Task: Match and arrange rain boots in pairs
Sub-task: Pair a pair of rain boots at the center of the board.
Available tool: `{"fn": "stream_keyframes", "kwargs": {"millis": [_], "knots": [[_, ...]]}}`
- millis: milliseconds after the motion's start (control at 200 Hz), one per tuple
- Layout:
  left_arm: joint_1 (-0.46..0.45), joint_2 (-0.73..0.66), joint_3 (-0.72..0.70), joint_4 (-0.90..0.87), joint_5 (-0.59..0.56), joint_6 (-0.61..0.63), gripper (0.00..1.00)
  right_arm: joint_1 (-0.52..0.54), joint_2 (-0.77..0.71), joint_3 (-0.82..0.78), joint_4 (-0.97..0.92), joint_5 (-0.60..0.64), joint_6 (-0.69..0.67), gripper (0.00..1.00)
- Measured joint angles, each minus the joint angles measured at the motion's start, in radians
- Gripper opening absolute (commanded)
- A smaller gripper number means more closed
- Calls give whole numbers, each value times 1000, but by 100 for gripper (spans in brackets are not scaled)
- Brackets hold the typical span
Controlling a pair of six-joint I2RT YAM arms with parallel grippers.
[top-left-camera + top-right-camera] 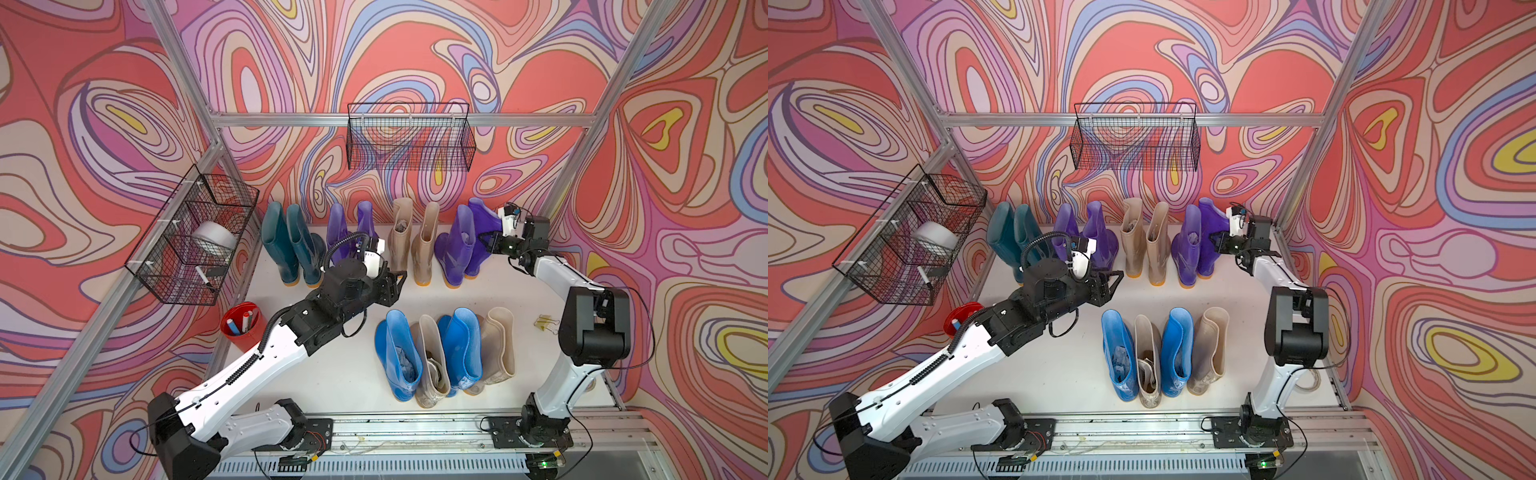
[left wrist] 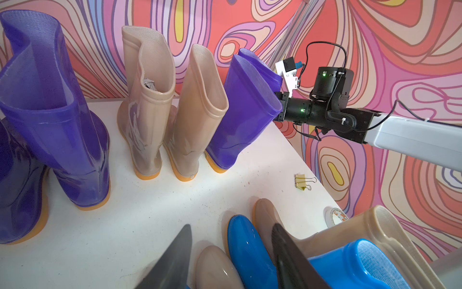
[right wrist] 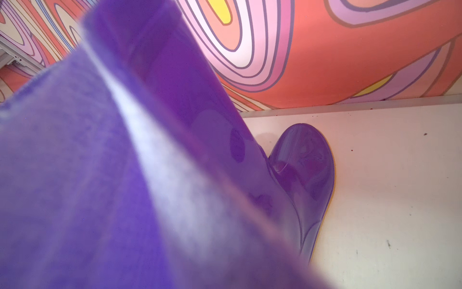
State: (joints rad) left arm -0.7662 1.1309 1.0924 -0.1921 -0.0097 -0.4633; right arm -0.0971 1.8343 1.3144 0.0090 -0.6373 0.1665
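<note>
Boots stood in two rows on the white tabletop. At the far left of the back row were two tall dark teal rubber boots, and next to them two glossy purple rubber boots, each pair upright and side by side. The left gripper hovered just in front of that purple pair, over bare table. Its fingers were moderately parted with nothing between them and pointed rightward. Nearer the arm bases, the near row ran unmatched: a bright blue rubber boot, a beige rubber boot, a second blue boot and a second beige boot, pressed together with shafts upright. Behind them, two more tall beige boots stood as a pair in the back row. Rightmost came the last purple couple: an inner purple boot standing free, and an outer purple boot whose cuff was pinched flat in the closed right gripper. That boot lay directly to the left of the claw, close beside its mate, its long axis near vertical and leaning a little. Whether its sole bore on the table could not be told. Only the right arm was near it, so letting go looked like the next step, and that would probably turn on the boot keeping upright. For the mixed near row, the left arm was the nearer.
</note>
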Motion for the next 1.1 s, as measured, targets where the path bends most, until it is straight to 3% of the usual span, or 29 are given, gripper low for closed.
{"fn": "stream_keyframes", "kwargs": {"millis": [411, 1102], "knots": [[0, -26, 42, -98, -33, 45, 61, 0, -21, -19, 5, -16, 21, 40], [0, -89, 101, -256, -67, 71, 63, 7, -178, -58, -95, -23, 18, 57]]}}
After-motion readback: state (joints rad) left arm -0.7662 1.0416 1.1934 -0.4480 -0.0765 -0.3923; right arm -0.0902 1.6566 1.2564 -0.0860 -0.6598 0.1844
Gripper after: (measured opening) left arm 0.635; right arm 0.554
